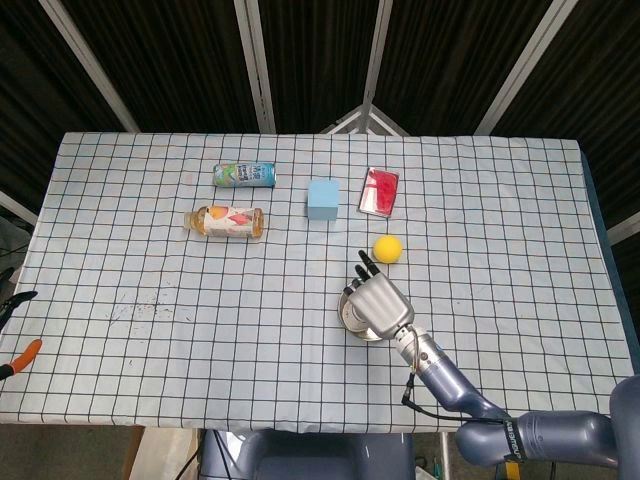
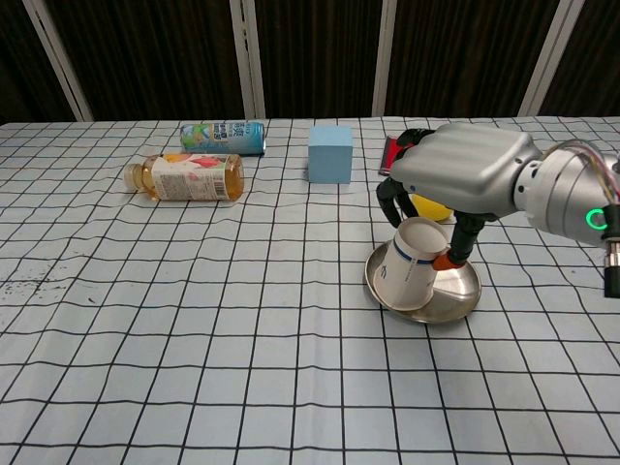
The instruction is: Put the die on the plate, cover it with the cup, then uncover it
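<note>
table: covered by a white cloth with a dark grid, some small dark specks at its near left
can: lay on its side at the far left
bottle: lay on its side just nearer than the can
blue cube: stood at the far middle
red packet: lay flat, right of the blue cube
yellow ball: rested nearer than the red packet
plate: metal, sat nearer than the yellow ball, right of centre
orange-tipped left hand: hovered at the table's near left edge
</note>
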`<action>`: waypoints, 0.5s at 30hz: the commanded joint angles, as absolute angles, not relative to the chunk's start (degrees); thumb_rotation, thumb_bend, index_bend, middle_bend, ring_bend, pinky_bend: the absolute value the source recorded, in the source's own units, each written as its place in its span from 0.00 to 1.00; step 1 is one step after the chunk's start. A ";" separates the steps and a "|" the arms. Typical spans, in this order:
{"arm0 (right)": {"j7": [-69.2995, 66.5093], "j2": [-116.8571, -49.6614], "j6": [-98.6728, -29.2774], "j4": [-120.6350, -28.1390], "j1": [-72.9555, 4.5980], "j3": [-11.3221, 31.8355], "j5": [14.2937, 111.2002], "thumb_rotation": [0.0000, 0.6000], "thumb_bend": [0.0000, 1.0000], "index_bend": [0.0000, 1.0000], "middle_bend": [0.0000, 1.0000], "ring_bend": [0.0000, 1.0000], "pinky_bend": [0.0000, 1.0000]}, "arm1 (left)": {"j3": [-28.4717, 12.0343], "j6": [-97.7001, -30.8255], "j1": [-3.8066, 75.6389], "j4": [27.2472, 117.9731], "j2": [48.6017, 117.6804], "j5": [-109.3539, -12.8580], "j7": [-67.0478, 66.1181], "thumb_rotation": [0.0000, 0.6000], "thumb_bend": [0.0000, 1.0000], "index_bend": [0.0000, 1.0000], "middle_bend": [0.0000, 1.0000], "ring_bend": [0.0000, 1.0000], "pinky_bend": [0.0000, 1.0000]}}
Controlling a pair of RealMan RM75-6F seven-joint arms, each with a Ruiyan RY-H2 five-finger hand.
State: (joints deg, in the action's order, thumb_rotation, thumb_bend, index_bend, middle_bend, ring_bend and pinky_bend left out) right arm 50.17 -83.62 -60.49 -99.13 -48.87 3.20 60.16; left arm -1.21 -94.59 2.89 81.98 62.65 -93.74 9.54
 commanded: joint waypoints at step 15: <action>47.09 -86.95 -59.57 -89.83 -49.03 4.12 60.62 1.00 0.47 0.58 0.48 0.21 0.00 | -1.16 -94.14 3.07 82.22 62.94 -93.71 8.30 1.00 0.38 0.23 0.00 0.00 0.02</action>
State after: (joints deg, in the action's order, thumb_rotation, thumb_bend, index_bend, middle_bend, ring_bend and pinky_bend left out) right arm 47.30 -86.51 -59.42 -91.13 -49.05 4.02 60.26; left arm -1.16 -94.13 3.09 82.20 62.94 -93.72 8.33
